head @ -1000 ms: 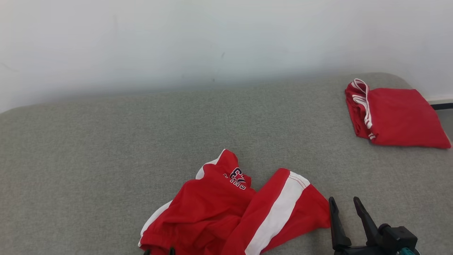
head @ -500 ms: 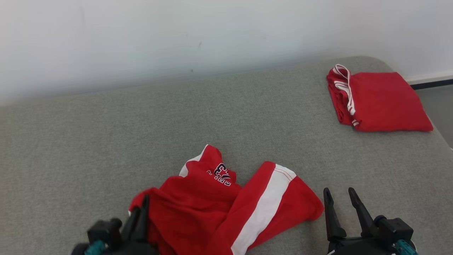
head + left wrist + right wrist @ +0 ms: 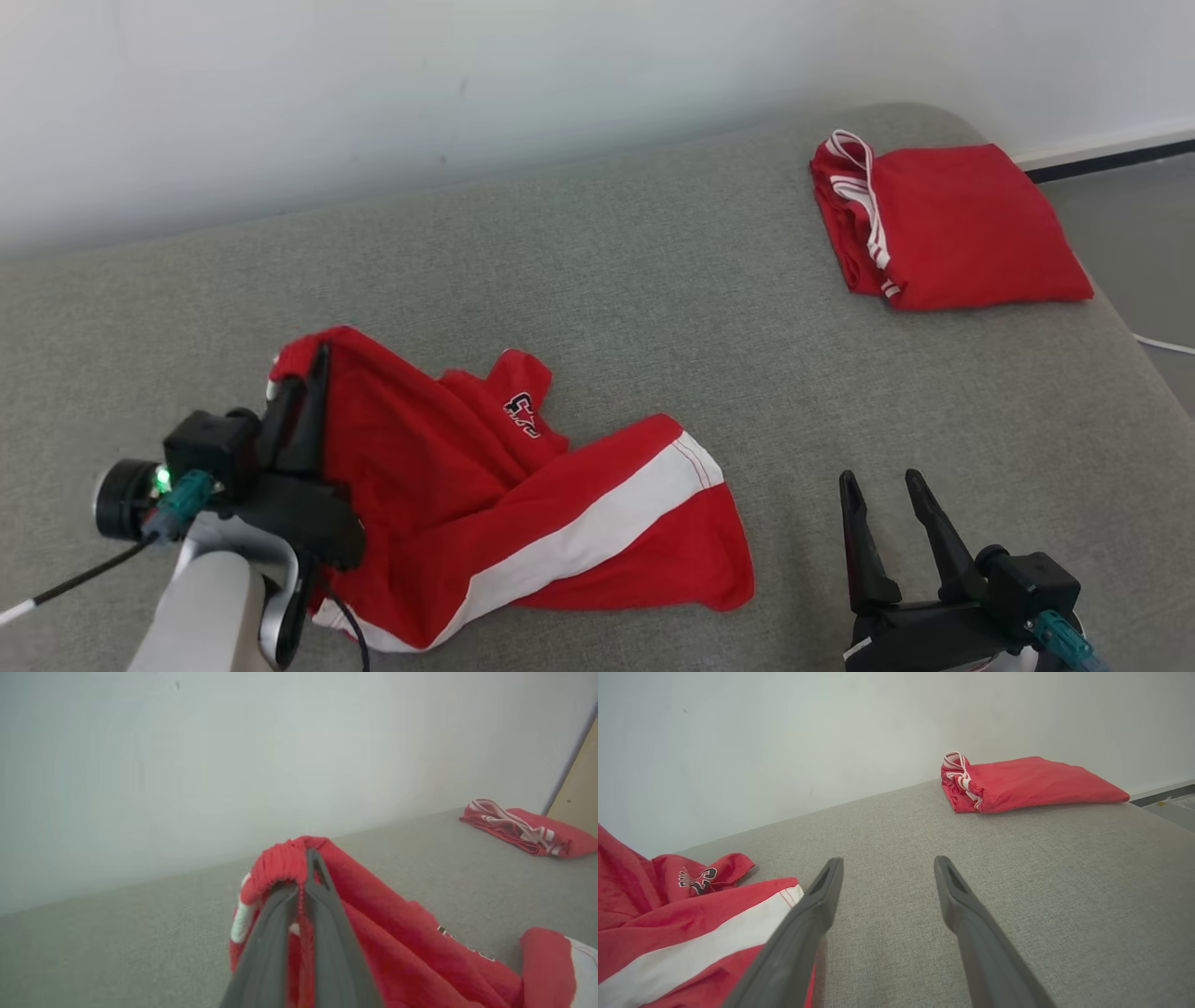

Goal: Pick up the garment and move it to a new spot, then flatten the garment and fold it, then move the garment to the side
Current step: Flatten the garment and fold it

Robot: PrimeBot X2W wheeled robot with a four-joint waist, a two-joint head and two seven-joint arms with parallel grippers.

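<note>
The garment (image 3: 523, 504) is a red pair of shorts with a white side stripe and dark lettering, lying crumpled on the grey cushion at lower left of centre. My left gripper (image 3: 313, 359) is shut on its ribbed waistband edge and lifts that corner off the cushion; in the left wrist view the garment (image 3: 397, 933) bunches between the closed fingers of my left gripper (image 3: 310, 851). My right gripper (image 3: 876, 481) stands open over bare cushion, a little right of the garment's hem. In the right wrist view the open right gripper (image 3: 887, 861) has nothing between its fingers, with the garment (image 3: 672, 914) at left.
A second red garment (image 3: 943, 224), folded, lies at the far right corner of the grey cushion (image 3: 597, 280). A white wall (image 3: 467, 75) runs behind. The cushion's right edge drops to a grey floor (image 3: 1139, 252) with a thin white cable.
My left gripper closed on the garment's waistband and rose leftward, dragging the cloth out to the left. The head view has swung, shifting the whole scene up and left. The right gripper stays open.
</note>
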